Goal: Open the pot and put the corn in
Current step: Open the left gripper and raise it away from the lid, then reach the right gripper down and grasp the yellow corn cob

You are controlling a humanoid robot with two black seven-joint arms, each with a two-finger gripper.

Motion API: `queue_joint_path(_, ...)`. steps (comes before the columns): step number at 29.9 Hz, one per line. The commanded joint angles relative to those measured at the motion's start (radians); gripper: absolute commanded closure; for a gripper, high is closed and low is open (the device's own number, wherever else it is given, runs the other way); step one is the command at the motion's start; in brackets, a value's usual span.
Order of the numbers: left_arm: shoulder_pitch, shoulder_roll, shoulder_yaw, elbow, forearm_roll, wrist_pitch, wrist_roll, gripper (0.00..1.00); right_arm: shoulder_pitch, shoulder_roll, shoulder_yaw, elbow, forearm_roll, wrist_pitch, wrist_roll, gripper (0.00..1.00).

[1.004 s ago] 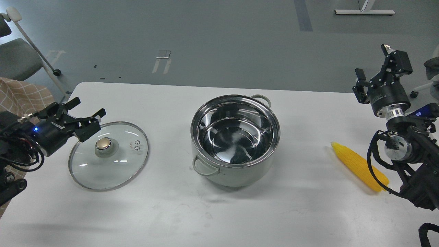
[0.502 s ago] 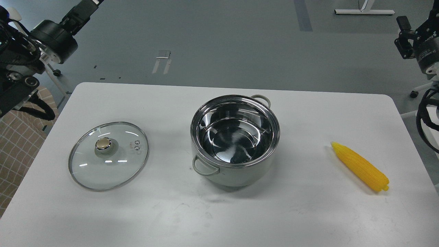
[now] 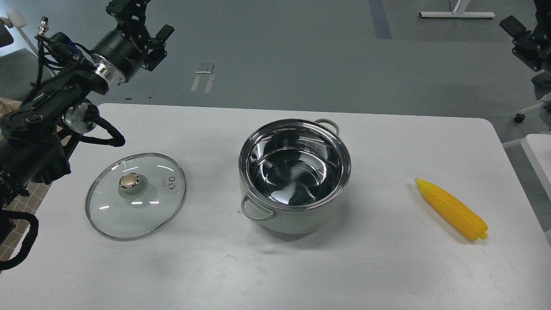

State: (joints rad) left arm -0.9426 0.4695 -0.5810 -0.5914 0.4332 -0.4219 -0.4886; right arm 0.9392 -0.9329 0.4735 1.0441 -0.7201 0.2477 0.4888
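Note:
The pot (image 3: 297, 221) stands open in the middle of the white table, its shiny steel inside empty. The corn (image 3: 451, 209), a yellow cob, lies on the table at the right, well apart from the pot. My left gripper (image 3: 144, 17) is raised high at the upper left, above the table's back edge, open and empty, its fingertips partly cut off by the top edge. My right gripper (image 3: 523, 41) is raised at the upper right edge, mostly cut off; its visible finger is splayed out and it holds nothing.
The round glass lid (image 3: 142, 211) with a gold knob (image 3: 129, 181) lies flat on the table left of the pot. My left arm's elbow hangs over the table's left edge. Grey floor and chair parts lie beyond the table.
Both arms have lifted from well above the table to higher up. The left gripper left the lid and swung up, the right one up and right, away from the corn. Lid, pot and corn stayed put.

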Motion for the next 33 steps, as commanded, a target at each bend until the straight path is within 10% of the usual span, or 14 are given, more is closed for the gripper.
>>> queue_joint_path(1,0.010,-0.032,0.003,0.001,-0.017,0.000,0.000,0.04,-0.008,-0.137,-0.079,0.112,-0.229,0.001,0.000,0.00)
queue_joint_path(12,0.013,-0.080,0.003,-0.013,-0.017,0.011,0.000,0.04,-0.109,-0.297,-0.246,0.249,-0.852,-0.014,0.000,0.00)
queue_joint_path(33,0.025,-0.091,0.001,-0.067,-0.017,0.017,0.000,0.04,-0.276,-0.008,-0.251,0.012,-1.027,-0.149,0.000,0.00)
